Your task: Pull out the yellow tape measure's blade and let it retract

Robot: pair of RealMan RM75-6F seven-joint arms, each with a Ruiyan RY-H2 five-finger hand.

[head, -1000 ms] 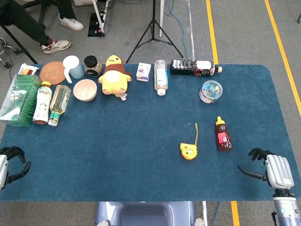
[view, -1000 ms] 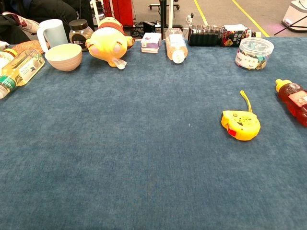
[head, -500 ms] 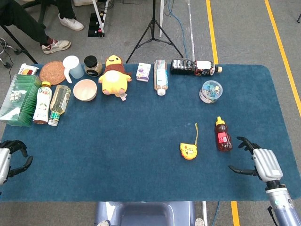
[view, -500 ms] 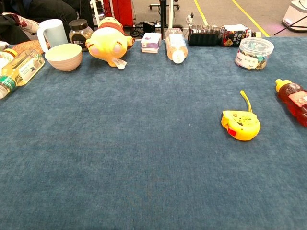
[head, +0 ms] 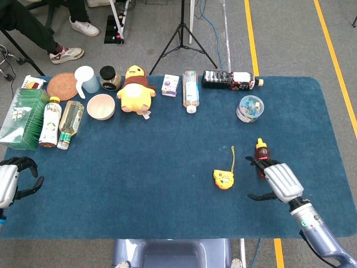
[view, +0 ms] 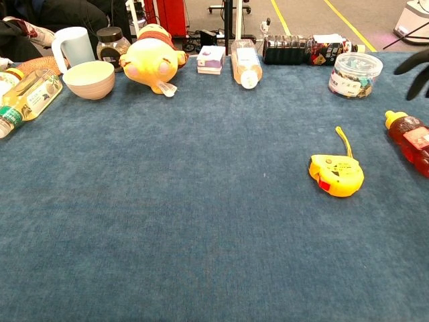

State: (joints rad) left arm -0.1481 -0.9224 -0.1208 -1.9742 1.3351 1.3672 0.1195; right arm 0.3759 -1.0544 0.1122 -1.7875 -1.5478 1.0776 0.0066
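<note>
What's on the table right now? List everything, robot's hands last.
tape measure: 1, yellow, right of centre
honey bottle: 1, red, right of tape measure
clip jar: 1, clear, right rear
dark bottle: 1, lying, rear edge
clear bottle: 1, rear centre
small box: 1, white-purple, rear
plush duck: 1, yellow, rear
bowl: 1, cream, left rear
drink bottles: 2, lying, left
green pack: 1, far left
right hand: open, over honey bottle
left hand: open, left edge

A yellow plush toy [head: 135, 89] lies beside a bowl [head: 101, 106]. A red bottle [view: 410, 140] lies at the right. A clear jar [head: 250, 108] stands behind it.
</note>
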